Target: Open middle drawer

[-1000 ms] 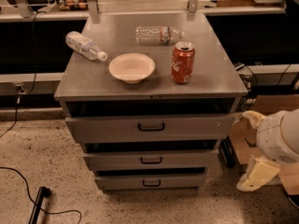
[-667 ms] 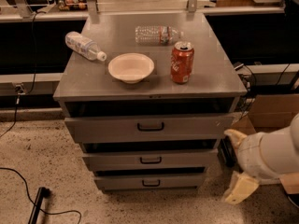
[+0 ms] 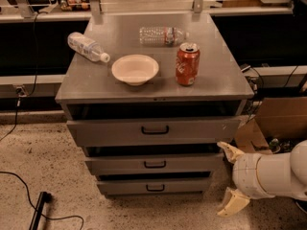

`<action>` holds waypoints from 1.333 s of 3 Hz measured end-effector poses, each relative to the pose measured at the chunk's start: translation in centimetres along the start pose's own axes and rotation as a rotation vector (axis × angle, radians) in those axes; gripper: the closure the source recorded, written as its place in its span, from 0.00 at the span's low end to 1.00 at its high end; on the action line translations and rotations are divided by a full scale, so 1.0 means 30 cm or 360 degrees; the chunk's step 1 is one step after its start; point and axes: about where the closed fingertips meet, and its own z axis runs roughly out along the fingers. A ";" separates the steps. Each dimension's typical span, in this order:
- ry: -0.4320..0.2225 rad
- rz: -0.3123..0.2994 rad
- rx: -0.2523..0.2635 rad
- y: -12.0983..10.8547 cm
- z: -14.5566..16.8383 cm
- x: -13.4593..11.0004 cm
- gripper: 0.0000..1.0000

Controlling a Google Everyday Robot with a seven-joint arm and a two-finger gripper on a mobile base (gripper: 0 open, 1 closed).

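Note:
The grey metal cabinet has three drawers, each with a small black loop handle. The middle drawer is the mid-sized front, with its handle at its centre. It sits between the tall top drawer and the slim bottom drawer. My gripper is low at the right, just beyond the right ends of the middle and bottom drawers. Its two cream fingers are spread wide, open and empty, and do not touch the handle.
On the cabinet top stand a white bowl and a red soda can, and two plastic bottles lie there. A cardboard box stands at the right. A black cable and pole lie on the floor at the left.
My gripper has moved left and lower, from the right edge of the view to beside the cabinet's lower drawers. The drawers have not moved.

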 end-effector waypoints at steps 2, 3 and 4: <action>0.0047 0.0052 -0.0132 0.108 0.265 0.131 0.00; -0.0083 0.0026 -0.0197 0.168 0.421 0.151 0.00; -0.0101 0.0031 -0.0227 0.192 0.447 0.159 0.00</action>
